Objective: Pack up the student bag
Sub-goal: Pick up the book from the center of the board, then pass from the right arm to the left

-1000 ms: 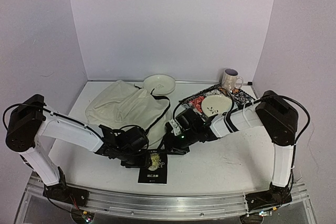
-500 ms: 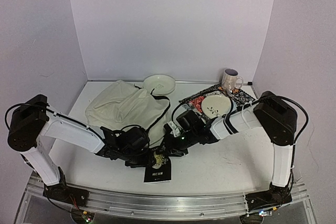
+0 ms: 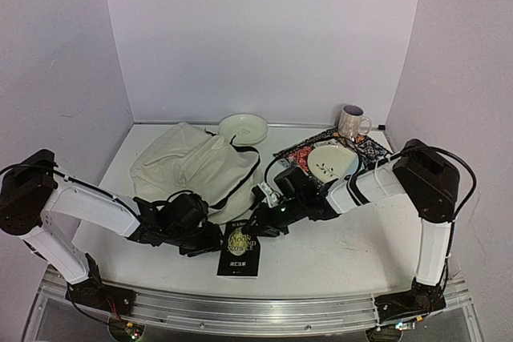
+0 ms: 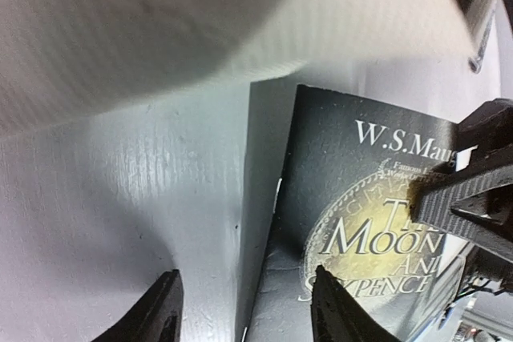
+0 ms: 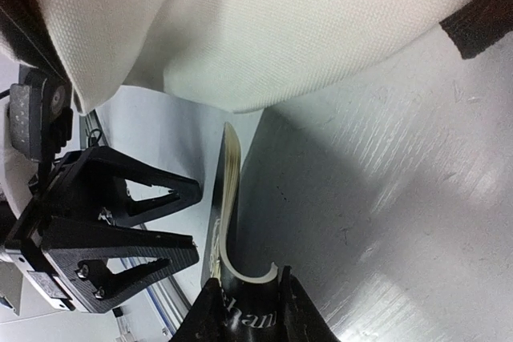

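The cream student bag (image 3: 192, 164) lies slumped at the back left of the table, and its fabric fills the top of the left wrist view (image 4: 184, 30) and the right wrist view (image 5: 280, 30). A black paperback book (image 3: 240, 251) lies in front of the bag near the table's front edge. My right gripper (image 3: 262, 226) (image 5: 244, 310) is shut on the book's (image 5: 220, 230) right edge, and the cover bends up there. My left gripper (image 3: 210, 239) (image 4: 248, 314) is open and low at the book's (image 4: 369, 222) left edge, one fingertip over the cover and one over the table.
A white bowl (image 3: 243, 127) sits at the back behind the bag. A patterned placemat (image 3: 298, 154) at the back right carries a white plate (image 3: 333, 159) and a mug (image 3: 351, 123). A black bag strap (image 3: 248, 167) trails beside the book. Walls enclose three sides.
My left arm has drawn back to the left and its gripper has come off the book. The book has shifted a little to the right, with the right gripper holding its right edge.
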Controlling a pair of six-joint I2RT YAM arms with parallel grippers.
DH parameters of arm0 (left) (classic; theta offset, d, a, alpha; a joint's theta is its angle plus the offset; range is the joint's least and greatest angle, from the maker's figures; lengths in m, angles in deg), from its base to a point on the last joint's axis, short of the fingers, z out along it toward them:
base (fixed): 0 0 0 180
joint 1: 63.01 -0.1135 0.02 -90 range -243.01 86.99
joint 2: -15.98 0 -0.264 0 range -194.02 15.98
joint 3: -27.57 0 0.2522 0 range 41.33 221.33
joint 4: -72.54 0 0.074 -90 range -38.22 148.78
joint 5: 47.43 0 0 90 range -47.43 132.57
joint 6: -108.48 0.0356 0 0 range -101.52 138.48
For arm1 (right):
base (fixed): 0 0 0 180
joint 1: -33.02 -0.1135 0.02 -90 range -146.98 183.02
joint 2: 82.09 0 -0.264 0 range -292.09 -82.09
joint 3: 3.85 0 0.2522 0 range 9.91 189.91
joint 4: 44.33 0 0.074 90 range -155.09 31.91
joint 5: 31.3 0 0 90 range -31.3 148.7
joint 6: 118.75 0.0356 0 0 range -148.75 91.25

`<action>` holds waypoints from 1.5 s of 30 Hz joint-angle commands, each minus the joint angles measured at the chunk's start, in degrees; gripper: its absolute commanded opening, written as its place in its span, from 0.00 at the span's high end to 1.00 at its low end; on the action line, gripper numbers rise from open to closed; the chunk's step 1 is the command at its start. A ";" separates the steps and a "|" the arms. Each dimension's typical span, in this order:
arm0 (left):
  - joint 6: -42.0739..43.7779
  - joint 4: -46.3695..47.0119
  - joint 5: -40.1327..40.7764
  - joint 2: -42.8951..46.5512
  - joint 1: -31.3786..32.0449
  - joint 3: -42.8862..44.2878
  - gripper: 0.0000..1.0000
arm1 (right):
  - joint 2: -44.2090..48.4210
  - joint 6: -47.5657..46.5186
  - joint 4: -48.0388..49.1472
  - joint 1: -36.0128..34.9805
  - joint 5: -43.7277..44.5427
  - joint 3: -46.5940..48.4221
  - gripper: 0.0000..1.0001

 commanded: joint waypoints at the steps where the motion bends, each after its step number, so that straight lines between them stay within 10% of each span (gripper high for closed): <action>1: -1.46 3.54 -2.70 0.66 -1.27 -2.89 0.40 | 3.10 -0.33 1.45 0.95 -1.71 -0.76 0.78; 27: 2.88 20.58 -14.18 8.96 -3.30 -1.79 0.41 | 15.48 0.11 8.73 3.45 -5.60 -3.73 0.76; 36: 2.37 23.72 -14.51 14.90 -3.29 -4.13 0.76 | 17.00 -1.13 9.03 4.24 -4.42 -5.48 0.71; 41: 3.47 23.62 -13.83 17.52 -4.02 -5.89 1.00 | 19.36 -3.52 8.98 5.88 -4.61 -7.46 0.56; 45: 7.94 22.37 -16.12 18.53 -5.28 -5.78 1.00 | 23.20 -9.74 6.98 7.80 -5.99 -8.74 0.37</action>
